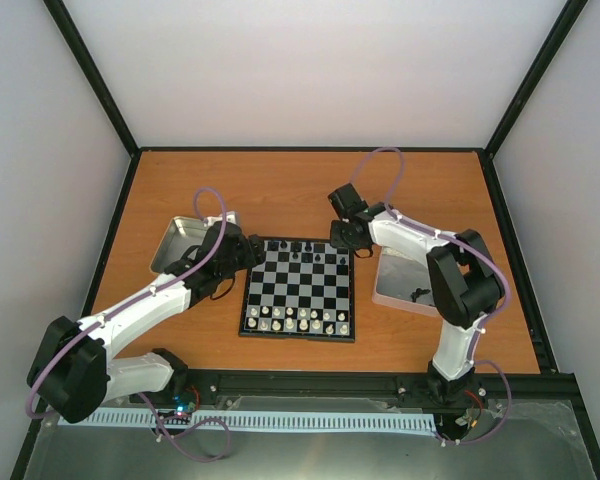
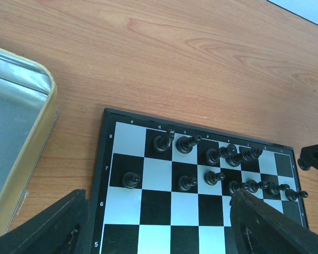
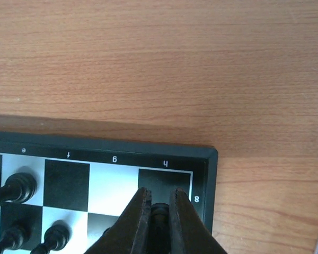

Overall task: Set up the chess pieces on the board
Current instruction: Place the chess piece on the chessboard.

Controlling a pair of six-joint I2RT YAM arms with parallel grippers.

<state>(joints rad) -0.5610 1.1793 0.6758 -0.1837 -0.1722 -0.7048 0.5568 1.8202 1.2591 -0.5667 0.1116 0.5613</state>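
Observation:
The chessboard [image 1: 300, 292] lies mid-table. Whitish pieces [image 1: 290, 322] stand in its near rows and black pieces [image 1: 305, 248] in its far rows. In the left wrist view the black pieces [image 2: 214, 155] stand on rows 7 and 8 of the board [image 2: 128, 140]. My left gripper [image 2: 156, 222] is open and empty over the board's far left part, also seen from above [image 1: 242, 252]. My right gripper [image 3: 159, 198] is shut on a black piece [image 3: 159, 210] over the far right corner square of the board [image 3: 164, 177], also seen from above [image 1: 346, 236].
A metal tray [image 1: 185, 240] lies left of the board, its rim showing in the left wrist view [image 2: 40, 132]. Another tray [image 1: 402, 285] with a few black pieces lies right of the board. Black frame posts and white walls surround the wooden table [image 1: 280, 180].

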